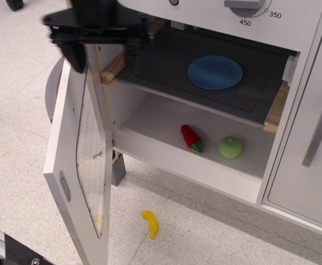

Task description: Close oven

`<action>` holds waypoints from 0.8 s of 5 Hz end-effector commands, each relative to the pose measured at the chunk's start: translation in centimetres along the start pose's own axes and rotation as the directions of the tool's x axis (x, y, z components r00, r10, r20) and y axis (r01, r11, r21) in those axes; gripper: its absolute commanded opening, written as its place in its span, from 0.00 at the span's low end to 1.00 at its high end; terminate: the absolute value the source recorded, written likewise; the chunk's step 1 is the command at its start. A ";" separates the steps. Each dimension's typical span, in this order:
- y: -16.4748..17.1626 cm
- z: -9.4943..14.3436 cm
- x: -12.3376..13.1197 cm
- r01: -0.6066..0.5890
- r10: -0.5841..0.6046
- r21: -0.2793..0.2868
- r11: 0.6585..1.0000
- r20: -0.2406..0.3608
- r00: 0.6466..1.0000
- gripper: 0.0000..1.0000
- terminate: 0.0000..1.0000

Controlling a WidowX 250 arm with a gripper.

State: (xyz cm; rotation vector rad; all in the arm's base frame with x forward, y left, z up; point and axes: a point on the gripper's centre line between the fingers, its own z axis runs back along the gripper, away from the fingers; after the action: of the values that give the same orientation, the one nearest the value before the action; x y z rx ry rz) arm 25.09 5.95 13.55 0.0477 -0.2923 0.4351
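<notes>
The pincer [97, 52] is spread wide and holds nothing, moving left through free air above the oven [205, 94] door [78, 160], which hangs fully open below it. Risk: fingers slide off the door's thin edge, leaving the door ajar.

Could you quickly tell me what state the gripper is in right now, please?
Gripper: open, holding nothing, its jaws spread in free air above the open oven door.
</notes>
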 end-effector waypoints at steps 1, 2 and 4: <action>3.4 1.5 -2.0 -0.064 0.068 0.068 0.996 -0.044 0.997 1.00 0.00; 4.0 2.0 -3.8 -0.027 0.030 0.053 0.998 -0.045 0.999 1.00 0.00; 3.3 -0.2 -6.1 -0.090 0.093 0.031 0.995 -0.115 0.989 1.00 0.00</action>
State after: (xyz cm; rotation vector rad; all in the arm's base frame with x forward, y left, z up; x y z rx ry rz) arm 18.31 6.52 10.75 0.0309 -0.1509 0.5396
